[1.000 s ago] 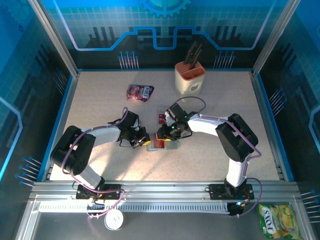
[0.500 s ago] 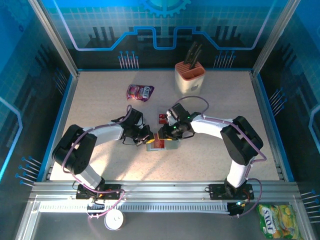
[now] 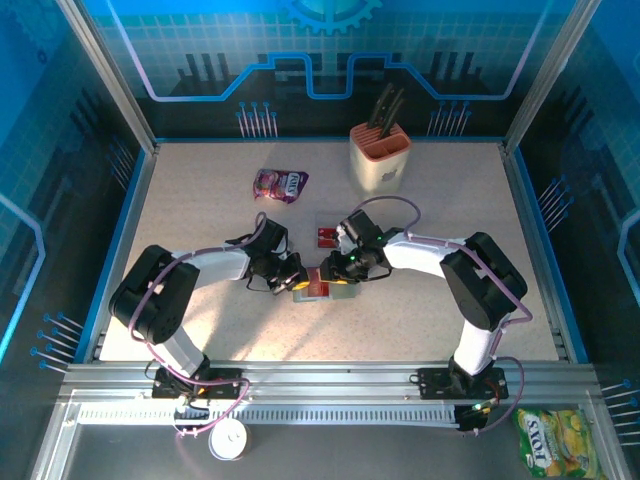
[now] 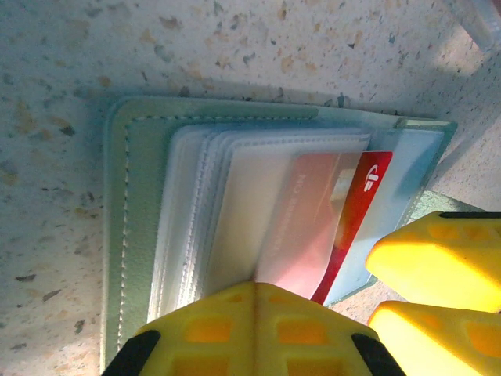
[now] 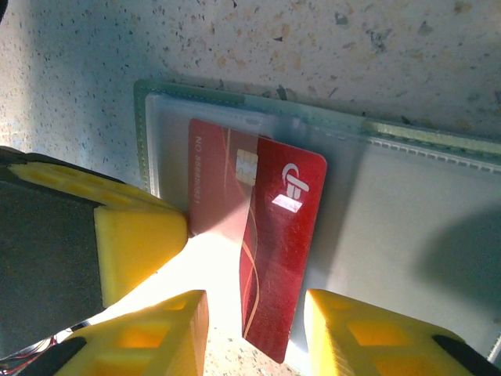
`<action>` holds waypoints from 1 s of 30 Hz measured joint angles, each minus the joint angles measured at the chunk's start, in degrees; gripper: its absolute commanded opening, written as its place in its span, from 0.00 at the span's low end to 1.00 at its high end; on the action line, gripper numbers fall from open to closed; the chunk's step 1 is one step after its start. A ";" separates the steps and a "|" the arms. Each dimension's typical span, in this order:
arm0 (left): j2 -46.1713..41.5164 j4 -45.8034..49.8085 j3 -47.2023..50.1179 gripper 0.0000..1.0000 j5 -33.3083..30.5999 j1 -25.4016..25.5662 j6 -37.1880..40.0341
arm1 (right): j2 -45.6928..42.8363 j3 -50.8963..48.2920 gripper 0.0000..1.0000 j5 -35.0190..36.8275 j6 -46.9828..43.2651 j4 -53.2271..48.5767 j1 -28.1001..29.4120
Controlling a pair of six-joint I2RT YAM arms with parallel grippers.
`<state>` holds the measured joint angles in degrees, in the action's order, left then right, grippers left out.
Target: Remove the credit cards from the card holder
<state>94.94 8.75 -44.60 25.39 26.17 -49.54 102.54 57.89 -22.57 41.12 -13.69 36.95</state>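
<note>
Overhead, the left gripper [image 3: 288, 279] and right gripper [image 3: 338, 272] meet at the sage-green card holder [image 3: 318, 291], which lies mid-table [image 3: 420, 330]. A loose red card [image 3: 326, 237] rests just behind it.

From the left wrist, a yellow finger [image 4: 250, 333] presses on the open holder's clear sleeves, seemingly to pin it. That gripper is clenched.

From the right wrist, parted fingers [image 5: 368, 337] straddle a half-drawn red credit card [image 5: 282, 235], not yet pinching it.

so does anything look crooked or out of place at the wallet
The red card sits half out of a clear sleeve of the card holder, tilted off square with the sleeve's edges. Its free end lies between the fingers of the right gripper. Nothing looks spilled or damaged.
</note>
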 measured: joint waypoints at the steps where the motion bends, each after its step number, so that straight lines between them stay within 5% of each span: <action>1: 0.00 0.00 0.00 0.00 -0.02 0.00 0.00 | 0.00 -0.13 0.39 -0.04 0.02 0.31 -0.02; 30: 0.07 -0.02 0.00 0.00 -0.04 0.04 0.02 | 2.29 -2.93 0.34 -5.40 4.79 8.94 -1.18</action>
<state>95.00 8.73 -44.60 25.34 26.22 -49.52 104.84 54.96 -27.97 45.91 -4.75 35.77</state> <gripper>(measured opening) 0.051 0.352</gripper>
